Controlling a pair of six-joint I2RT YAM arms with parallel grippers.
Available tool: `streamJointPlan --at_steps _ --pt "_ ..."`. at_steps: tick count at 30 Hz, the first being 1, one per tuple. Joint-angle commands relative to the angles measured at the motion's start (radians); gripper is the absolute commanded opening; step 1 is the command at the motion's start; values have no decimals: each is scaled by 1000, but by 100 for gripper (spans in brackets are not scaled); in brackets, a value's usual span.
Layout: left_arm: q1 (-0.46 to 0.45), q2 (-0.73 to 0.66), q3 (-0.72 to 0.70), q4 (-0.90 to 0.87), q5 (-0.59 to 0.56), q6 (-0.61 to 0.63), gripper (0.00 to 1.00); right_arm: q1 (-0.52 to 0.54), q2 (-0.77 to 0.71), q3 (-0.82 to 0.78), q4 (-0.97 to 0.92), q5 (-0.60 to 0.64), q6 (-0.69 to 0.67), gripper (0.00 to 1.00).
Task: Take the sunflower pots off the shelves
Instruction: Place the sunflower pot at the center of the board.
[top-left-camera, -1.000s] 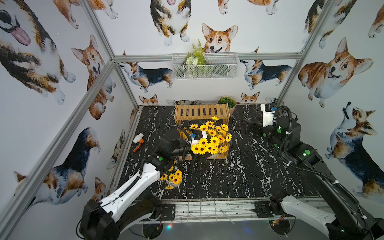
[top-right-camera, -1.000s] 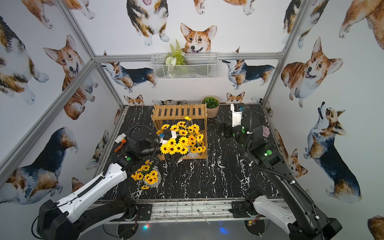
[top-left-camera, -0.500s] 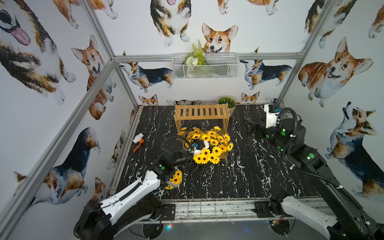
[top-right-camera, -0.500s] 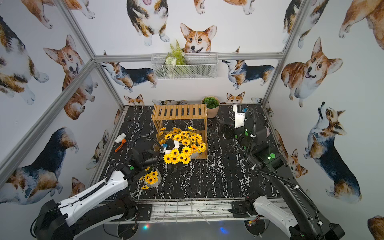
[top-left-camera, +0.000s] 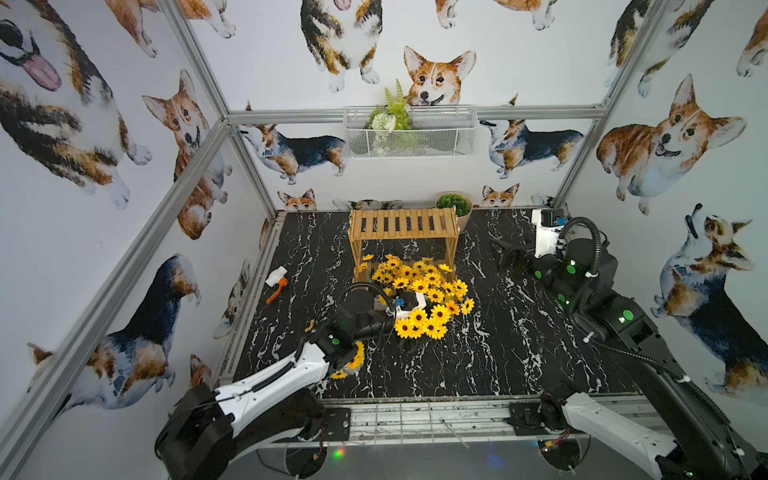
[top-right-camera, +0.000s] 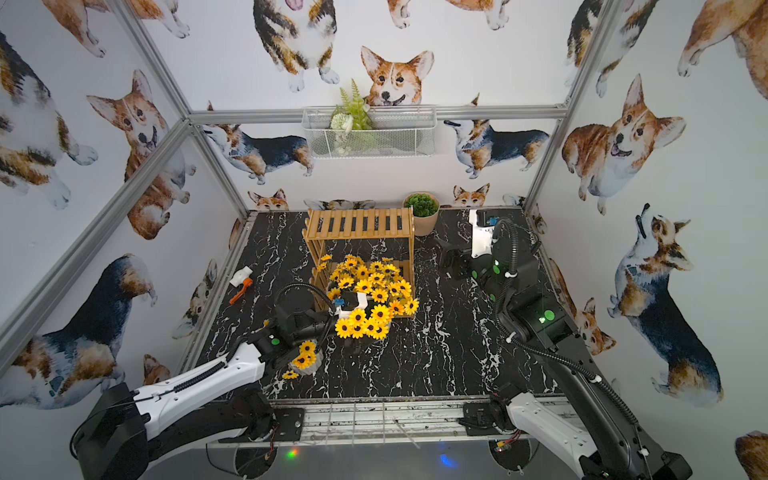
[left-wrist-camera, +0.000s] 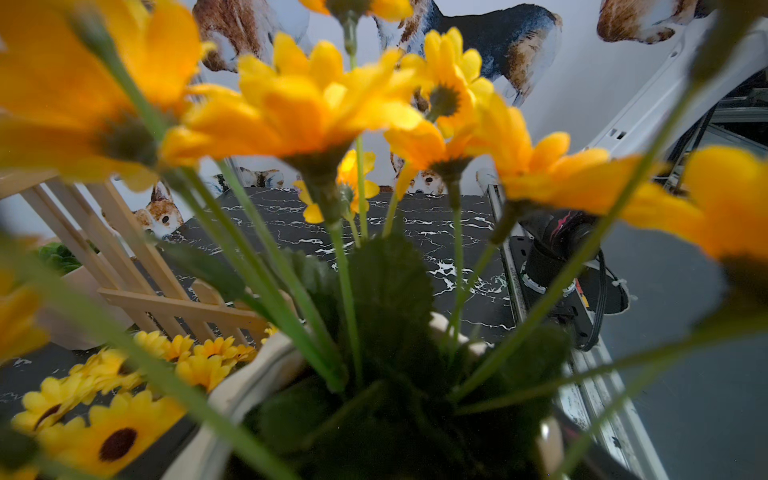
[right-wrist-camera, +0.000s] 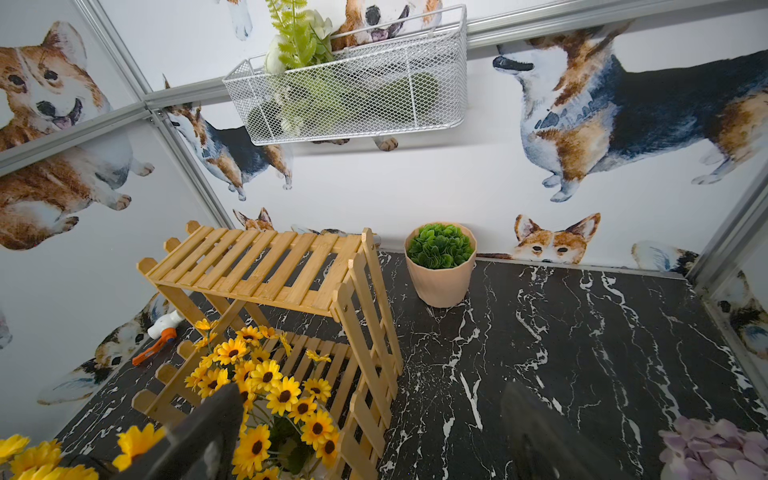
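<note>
Ceramic is judged rigid, smooth and breakable, so the sunflower pot just in front of the shelves is best taken by its body, not by the soft, springy stems. It is clasped by the left gripper, jaws spread wide about that body. Nothing is held by the right gripper, fully spread right of the shelves. A second sunflower pot is seen on the lower shelf.
</note>
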Motion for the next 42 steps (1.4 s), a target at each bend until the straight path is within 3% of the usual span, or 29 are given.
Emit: streamJointPlan --at_steps 1,23,42 --pt "-31 34 6 140 -9 9 0 -2 -7 0 -3 -2 5 100" --pt "-214 393 133 378 -63 -12 0 -2 -64 -15 -30 -11 -20 100" --pt "-293 720 227 605 -109 -63 0 -2 -101 12 -52 -57 -34 100"
